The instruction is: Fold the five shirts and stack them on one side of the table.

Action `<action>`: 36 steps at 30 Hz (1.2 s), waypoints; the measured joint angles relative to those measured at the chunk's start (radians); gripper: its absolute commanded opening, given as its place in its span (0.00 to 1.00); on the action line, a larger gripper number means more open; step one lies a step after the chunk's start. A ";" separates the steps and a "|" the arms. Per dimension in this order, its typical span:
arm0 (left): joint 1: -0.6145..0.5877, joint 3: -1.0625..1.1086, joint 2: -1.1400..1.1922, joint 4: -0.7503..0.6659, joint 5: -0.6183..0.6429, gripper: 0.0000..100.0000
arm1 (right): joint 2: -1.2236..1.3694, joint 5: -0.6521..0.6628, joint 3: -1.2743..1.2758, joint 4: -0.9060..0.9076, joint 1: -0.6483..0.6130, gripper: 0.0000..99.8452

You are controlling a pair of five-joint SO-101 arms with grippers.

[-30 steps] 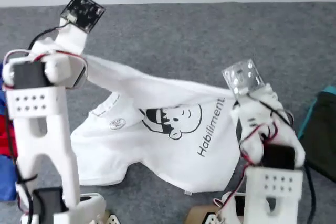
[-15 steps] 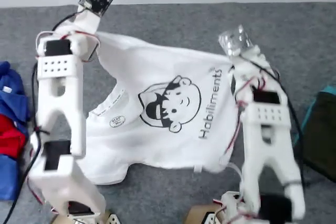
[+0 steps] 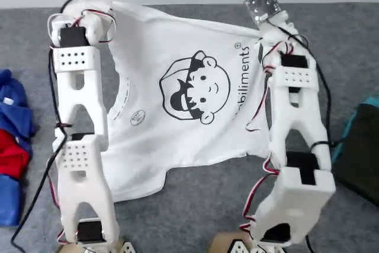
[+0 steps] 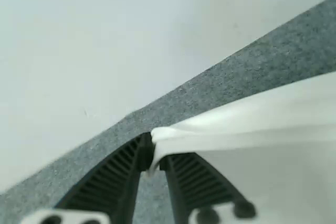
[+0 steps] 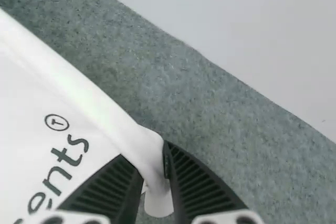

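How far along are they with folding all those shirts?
Nothing looks folded or stacked yet. In hand: the white shirt is stretched between the left tool and right tool, each shut on its far edge. Left to do: fold it, then the crumpled blue and red clothes at one side and the dark garment at the other.

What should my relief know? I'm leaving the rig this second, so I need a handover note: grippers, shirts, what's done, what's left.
Left gripper: shut on one corner of the white shirt.
Right gripper: shut on the other far corner.
The shirt is stretched between them at the far side of the grey table, print up, with its near part lying on the table.
Blue and red garments are heaped at one edge and a dark garment lies at the opposite edge.
Done: nothing visibly folded or stacked.
Left: fold the white shirt, then the rest, and stack them.
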 measured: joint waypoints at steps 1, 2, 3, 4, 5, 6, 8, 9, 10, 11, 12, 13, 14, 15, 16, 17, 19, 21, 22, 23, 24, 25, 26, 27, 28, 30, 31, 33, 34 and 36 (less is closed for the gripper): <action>0.000 -0.041 0.018 0.032 -0.015 0.01 | 0.003 0.000 -0.009 0.014 -0.005 0.01; 0.000 -0.075 0.032 0.066 -0.031 0.01 | 0.006 0.000 -0.014 0.025 -0.011 0.01; -0.003 -0.106 0.046 0.100 -0.049 0.01 | 0.008 0.000 -0.015 0.035 -0.015 0.01; -0.005 -0.129 0.055 0.135 -0.069 0.01 | 0.009 0.000 -0.015 0.044 -0.018 0.01; -0.006 -0.149 0.063 0.175 -0.089 0.01 | 0.009 0.006 -0.015 0.058 -0.021 0.01; -0.009 -0.163 0.068 0.212 -0.112 0.01 | 0.009 0.015 -0.015 0.078 -0.025 0.01; -0.011 -0.178 0.072 0.293 -0.150 0.01 | 0.009 0.037 -0.015 0.130 -0.031 0.01; -0.011 -0.181 0.072 0.333 -0.167 0.01 | 0.009 0.043 -0.015 0.163 -0.035 0.01; -0.011 -0.181 0.072 0.376 -0.181 0.01 | 0.009 0.046 -0.015 0.199 -0.035 0.01; -0.011 -0.181 0.072 0.420 -0.199 0.01 | 0.009 0.048 -0.015 0.235 -0.035 0.01; -0.012 -0.181 0.072 0.471 -0.219 0.01 | 0.009 0.048 -0.015 0.270 -0.035 0.01; -0.014 -0.181 0.072 0.520 -0.241 0.01 | 0.009 0.048 -0.015 0.305 -0.035 0.01; -0.015 -0.181 0.072 0.565 -0.264 0.01 | 0.009 0.049 -0.015 0.338 -0.035 0.01; -0.018 -0.181 0.072 0.594 -0.278 0.01 | 0.009 0.049 -0.015 0.371 -0.035 0.01; -0.023 -0.181 0.072 0.608 -0.285 0.01 | 0.006 0.049 -0.015 0.408 -0.035 0.01; -0.028 -0.181 0.072 0.615 -0.290 0.01 | -0.003 0.049 -0.014 0.442 -0.035 0.01; -0.031 -0.181 0.072 0.618 -0.293 0.01 | -0.031 0.049 -0.014 0.500 -0.035 0.01; -0.032 -0.175 0.072 0.618 -0.296 0.01 | -0.061 0.049 -0.014 0.554 -0.035 0.01; -0.032 -0.155 0.064 0.618 -0.296 0.01 | -0.072 0.049 -0.014 0.582 -0.035 0.01; -0.032 -0.127 0.049 0.618 -0.296 0.01 | -0.080 0.049 -0.014 0.609 -0.035 0.01; -0.032 -0.087 0.028 0.618 -0.296 0.01 | -0.087 0.049 -0.014 0.637 -0.035 0.01; -0.032 -0.040 -0.005 0.618 -0.304 0.01 | -0.097 0.049 -0.014 0.664 -0.035 0.01; -0.031 0.017 -0.043 0.618 -0.315 0.01 | -0.104 0.049 -0.014 0.692 -0.035 0.01; -0.028 0.078 -0.089 0.618 -0.328 0.01 | -0.112 0.049 -0.014 0.717 -0.035 0.01; -0.023 0.147 -0.138 0.618 -0.342 0.01 | -0.120 0.049 -0.014 0.743 -0.035 0.01; -0.012 0.305 -0.247 0.618 -0.374 0.01 | -0.137 0.049 -0.014 0.796 -0.035 0.01; -0.009 0.387 -0.307 0.618 -0.390 0.01 | -0.141 0.049 -0.014 0.824 -0.035 0.01; 0.000 0.546 -0.422 0.618 -0.425 0.01 | -0.149 0.049 -0.014 0.875 -0.035 0.01; 0.003 0.632 -0.483 0.618 -0.443 0.01 | -0.149 0.049 -0.014 0.899 -0.034 0.01; 0.005 0.790 -0.594 0.618 -0.474 0.01 | -0.149 0.049 -0.014 0.942 -0.032 0.01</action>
